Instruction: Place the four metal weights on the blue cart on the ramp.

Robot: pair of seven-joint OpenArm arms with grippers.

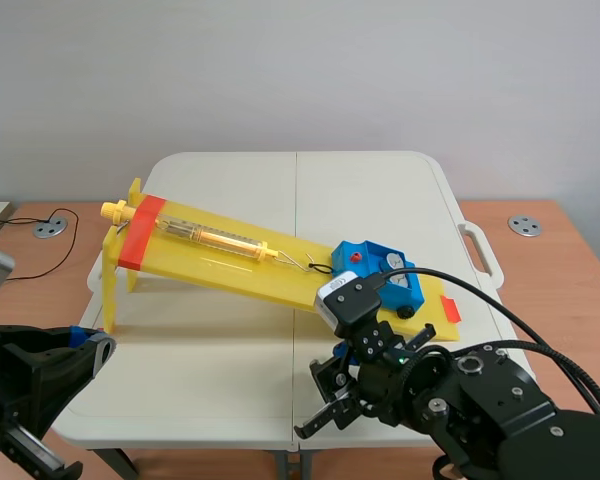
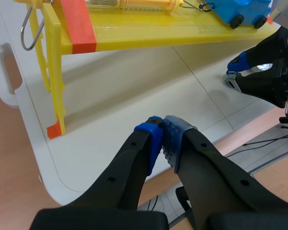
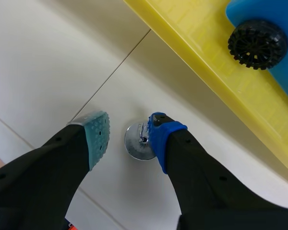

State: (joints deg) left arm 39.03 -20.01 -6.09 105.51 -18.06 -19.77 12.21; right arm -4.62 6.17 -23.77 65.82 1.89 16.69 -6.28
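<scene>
One yellow plastic ramp (image 1: 220,262) slopes down toward the right on the white folding surface (image 1: 230,380). One blue wheeled plastic cart (image 1: 375,270) sits at its low right end. Only one round silver metal weight (image 3: 137,143) is plainly seen outside the cart. It lies on the surface just near of the ramp, between the released fingers of the right claw (image 3: 128,130), touching the blue-padded one. The left claw (image 2: 162,132), clenched on nothing, hangs at the surface's near left edge.

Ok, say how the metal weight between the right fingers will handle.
The metal weight looks small, shiny and solid, so it is probably rigid and heavy for its size. Its polished face may slip in a loose grip. It seems to lie flat on the table, so a push should slide it rather than roll it.
</scene>
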